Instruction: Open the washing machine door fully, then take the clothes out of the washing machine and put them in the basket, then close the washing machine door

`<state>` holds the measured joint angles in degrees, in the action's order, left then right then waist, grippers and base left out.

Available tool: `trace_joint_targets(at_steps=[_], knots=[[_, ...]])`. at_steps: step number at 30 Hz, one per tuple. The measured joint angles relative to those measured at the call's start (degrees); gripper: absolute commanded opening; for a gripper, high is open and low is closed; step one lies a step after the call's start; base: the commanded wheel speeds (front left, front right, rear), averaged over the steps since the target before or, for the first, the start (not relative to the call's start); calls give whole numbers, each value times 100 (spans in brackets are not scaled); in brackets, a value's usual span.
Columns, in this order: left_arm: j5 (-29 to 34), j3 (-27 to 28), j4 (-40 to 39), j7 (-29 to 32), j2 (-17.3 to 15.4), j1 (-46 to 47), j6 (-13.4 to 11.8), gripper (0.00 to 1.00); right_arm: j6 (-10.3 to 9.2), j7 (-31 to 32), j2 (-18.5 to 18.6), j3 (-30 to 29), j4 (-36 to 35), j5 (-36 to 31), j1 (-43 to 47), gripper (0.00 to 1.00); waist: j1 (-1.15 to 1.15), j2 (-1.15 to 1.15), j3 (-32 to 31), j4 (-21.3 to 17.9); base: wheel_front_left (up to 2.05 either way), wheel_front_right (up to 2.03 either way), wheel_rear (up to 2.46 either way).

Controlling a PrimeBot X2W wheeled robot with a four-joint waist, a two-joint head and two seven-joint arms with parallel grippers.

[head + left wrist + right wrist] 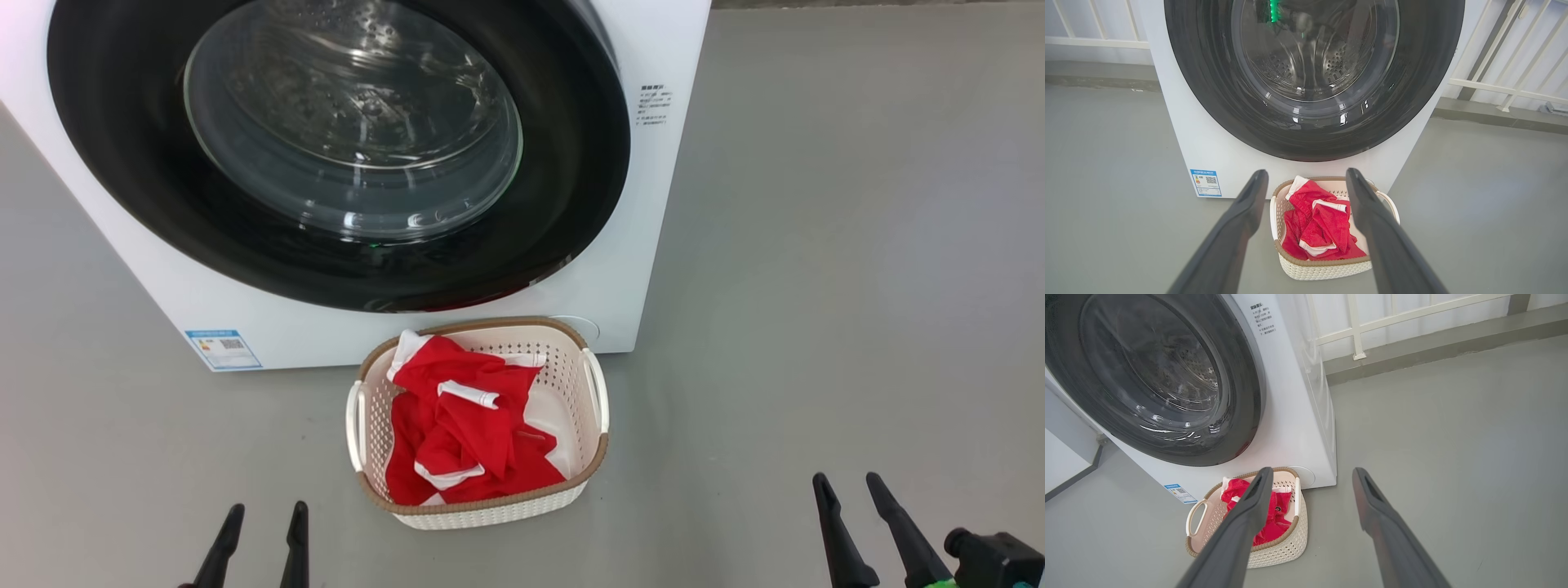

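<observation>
Entry: clothes (465,425) in basket (571,367), washing machine door (571,163) shut (job looks done); my left gripper (269,506) and right gripper (846,478) spread, empty.

I can make out no word or number from here. A blue label sticker (223,349) sits at the lower left corner of the washing machine (620,269) front. It carries a QR code (233,344) and small coloured bars, and its print is too fine to read. A block of grey printed lines (654,104) stands on the upper right of the front panel, illegible to me. The red clothes (469,433) show a small dark badge (1278,507), also unreadable.
</observation>
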<state>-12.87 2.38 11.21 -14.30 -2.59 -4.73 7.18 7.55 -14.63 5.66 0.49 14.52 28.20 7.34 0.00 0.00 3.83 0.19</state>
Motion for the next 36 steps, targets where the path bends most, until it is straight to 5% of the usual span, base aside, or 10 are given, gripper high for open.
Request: trace_joint_targets(at_steps=[28, 29, 36], knots=[[-178, 80, -125, 0, -16, -187, 0, 100, 0, 0, -24, -152, -45, -14, 193, 100, 0, 0, -54, -43, 0, 0, 0], [-179, 76, -118, 2, -14, -187, 0, 0, 0, 0, -25, -151, -37, -14, 193, 0, 0, 0, -58, -42, 0, 0, 0], [-198, 18, 265, 23, 85, -215, -8, 0, 0, 9, -169, -132, 337, 8, 193, 0, 0, 0, -57, -42, 0, 0, 0]])
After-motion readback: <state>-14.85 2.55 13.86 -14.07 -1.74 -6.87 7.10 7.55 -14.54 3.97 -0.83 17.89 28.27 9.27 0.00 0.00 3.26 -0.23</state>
